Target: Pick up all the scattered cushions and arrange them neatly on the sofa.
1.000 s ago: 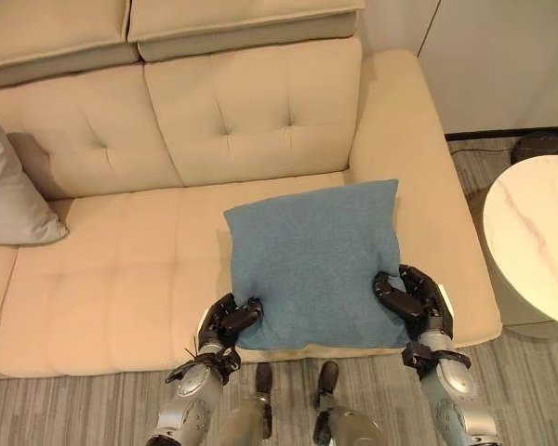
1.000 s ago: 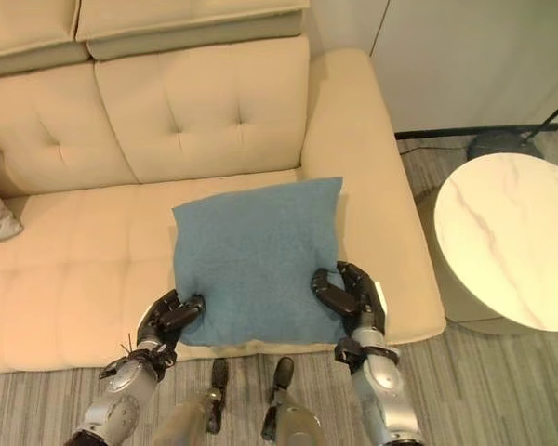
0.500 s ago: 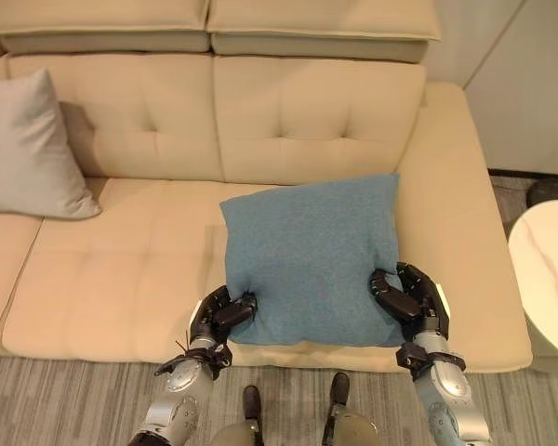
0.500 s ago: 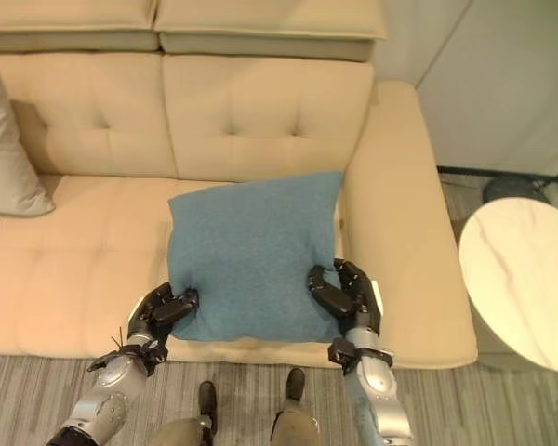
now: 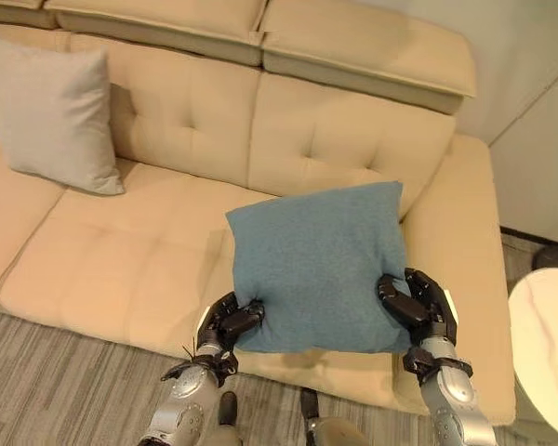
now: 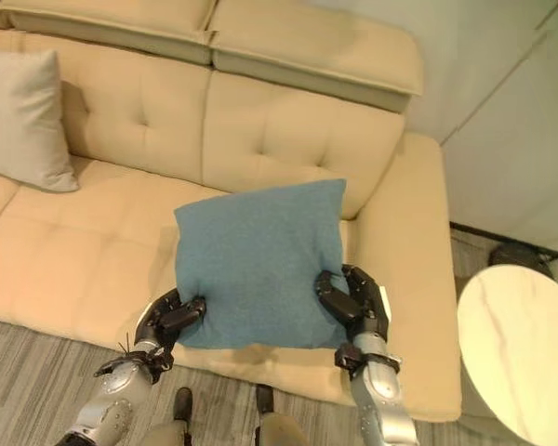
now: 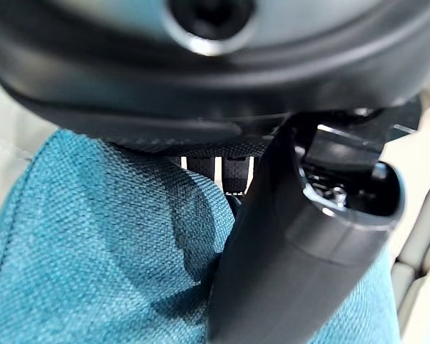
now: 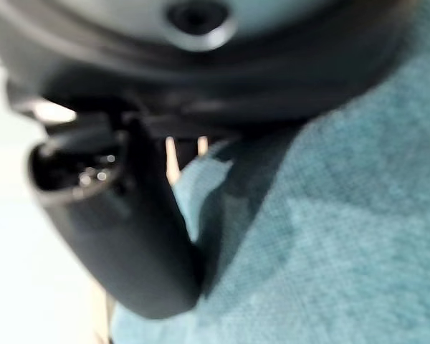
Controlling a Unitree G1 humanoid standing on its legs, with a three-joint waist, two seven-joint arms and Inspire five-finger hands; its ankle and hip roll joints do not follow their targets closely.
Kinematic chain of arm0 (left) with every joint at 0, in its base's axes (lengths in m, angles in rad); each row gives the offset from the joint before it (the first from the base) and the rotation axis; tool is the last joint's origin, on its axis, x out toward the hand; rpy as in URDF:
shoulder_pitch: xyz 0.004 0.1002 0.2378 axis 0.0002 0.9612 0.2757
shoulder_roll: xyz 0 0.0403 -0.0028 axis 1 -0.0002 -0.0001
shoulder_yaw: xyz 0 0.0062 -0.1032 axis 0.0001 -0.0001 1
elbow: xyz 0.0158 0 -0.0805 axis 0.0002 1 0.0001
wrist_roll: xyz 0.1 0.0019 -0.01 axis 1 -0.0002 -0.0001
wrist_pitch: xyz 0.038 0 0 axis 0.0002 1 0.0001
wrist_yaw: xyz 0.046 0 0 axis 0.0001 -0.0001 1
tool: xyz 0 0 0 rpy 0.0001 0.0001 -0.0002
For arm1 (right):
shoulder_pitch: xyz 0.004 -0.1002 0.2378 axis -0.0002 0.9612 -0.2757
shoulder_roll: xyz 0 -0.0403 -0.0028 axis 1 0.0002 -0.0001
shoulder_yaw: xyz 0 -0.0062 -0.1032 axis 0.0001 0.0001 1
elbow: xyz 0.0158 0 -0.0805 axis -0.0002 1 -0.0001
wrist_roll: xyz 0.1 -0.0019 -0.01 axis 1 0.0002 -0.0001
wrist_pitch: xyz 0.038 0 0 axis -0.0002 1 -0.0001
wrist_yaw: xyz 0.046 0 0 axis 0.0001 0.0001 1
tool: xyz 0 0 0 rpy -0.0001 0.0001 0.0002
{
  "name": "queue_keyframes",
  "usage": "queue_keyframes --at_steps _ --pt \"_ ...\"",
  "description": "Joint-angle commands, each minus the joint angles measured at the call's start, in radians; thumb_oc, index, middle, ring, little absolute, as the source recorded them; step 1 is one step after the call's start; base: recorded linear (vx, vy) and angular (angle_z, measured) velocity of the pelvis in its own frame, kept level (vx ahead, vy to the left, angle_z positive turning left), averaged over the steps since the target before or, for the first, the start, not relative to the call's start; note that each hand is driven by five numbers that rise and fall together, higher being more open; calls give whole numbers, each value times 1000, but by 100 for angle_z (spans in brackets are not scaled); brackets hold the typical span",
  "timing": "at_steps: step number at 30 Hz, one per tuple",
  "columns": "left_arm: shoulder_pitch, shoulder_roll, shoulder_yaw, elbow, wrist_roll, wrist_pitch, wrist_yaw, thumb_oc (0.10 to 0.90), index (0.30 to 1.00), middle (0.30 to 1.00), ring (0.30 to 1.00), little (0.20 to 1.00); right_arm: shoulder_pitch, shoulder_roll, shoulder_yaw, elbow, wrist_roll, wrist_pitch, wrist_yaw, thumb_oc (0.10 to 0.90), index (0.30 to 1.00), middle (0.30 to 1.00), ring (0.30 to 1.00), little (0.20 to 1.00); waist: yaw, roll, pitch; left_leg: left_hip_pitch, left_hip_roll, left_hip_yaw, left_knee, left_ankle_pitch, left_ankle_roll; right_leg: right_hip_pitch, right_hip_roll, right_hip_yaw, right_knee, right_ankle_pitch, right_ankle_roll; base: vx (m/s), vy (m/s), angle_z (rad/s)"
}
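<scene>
The square blue woven-fabric cushion (image 5: 318, 268) sits over the near right part of the seat of the beige tufted upholstered sofa (image 5: 158, 251), held at its two near corners by both hands. Its far edge reaches toward the sofa's backrest and right armrest, and its near edge lies above the seat's front edge.

The left hand (image 5: 227, 321) grips the near left corner: its fingers are curled round the fabric, and the thumb presses on the upper face. In the left wrist view the thumb (image 7: 287, 272) lies against the blue cloth, which folds and dimples under it.

The right hand (image 5: 420, 304) grips the near right corner in the same manner, with curled fingers clamped on the cushion's edge. In the right wrist view the thumb (image 8: 140, 247) digs into the blue fabric, forming a crease beside it.

A second cushion, light grey and square (image 5: 56, 118), leans upright against the backrest at the far left of the sofa, well apart from the blue one.

A round white marble-patterned side table (image 6: 519, 358) stands on the grey striped floor (image 5: 46, 381), to the right of the sofa's right armrest.
</scene>
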Motion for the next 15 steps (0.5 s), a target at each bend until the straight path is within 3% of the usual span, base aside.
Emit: queue_keyframes --at_steps 1,2,3,5,9,12,15 --pt "-65 -104 -64 -223 29 -96 -161 400 300 300 300 300 -42 -8 61 -142 4 -104 93 400 300 300 300 300 1 -13 -78 -14 -28 72 154 -156 39 -6 63 41 -22 -13 -10 68 6 4" --pt "-65 -104 -64 -223 29 -96 -161 400 300 300 300 300 -42 -8 61 -142 4 -104 93 400 300 300 300 300 1 -13 -78 -14 -28 72 154 -156 39 -6 63 41 -22 -13 -10 229 56 4" --pt "-65 -103 -66 -224 31 -87 -153 400 300 300 300 300 -42 -7 63 -144 1 -102 89 400 300 300 300 300 5 -8 -99 -23 -2 47 24 -133 41 4 59 34 -29 -33 -3 190 50 8" --pt "-69 -102 -67 -227 33 -88 -147 400 300 300 300 300 -44 -11 63 -144 -3 -102 85 400 300 300 300 300 10 -3 -102 -30 1 20 -34 -97 36 8 64 38 -30 -41 -1 162 61 1" --pt "-83 -102 -73 -239 33 -96 -139 400 300 300 300 300 -59 -13 54 -139 -2 -107 70 400 300 300 300 300 24 -2 -93 -97 -10 -38 -79 -41 20 16 64 56 -24 -70 -1 131 101 -3" --pt "-83 -101 -78 -233 46 -95 -146 400 300 300 300 300 -61 -1 48 -139 -13 -109 68 400 300 300 300 300 22 8 -112 -75 -9 -37 -103 -33 26 34 48 73 -14 -83 15 263 231 -19" --pt "-93 -69 -63 -240 58 -100 -138 400 300 300 300 300 -80 14 76 -140 -15 -96 84 400 300 300 300 300 35 -2 -139 -40 -29 7 -107 -59 67 34 -5 120 22 -70 50 299 296 -50"
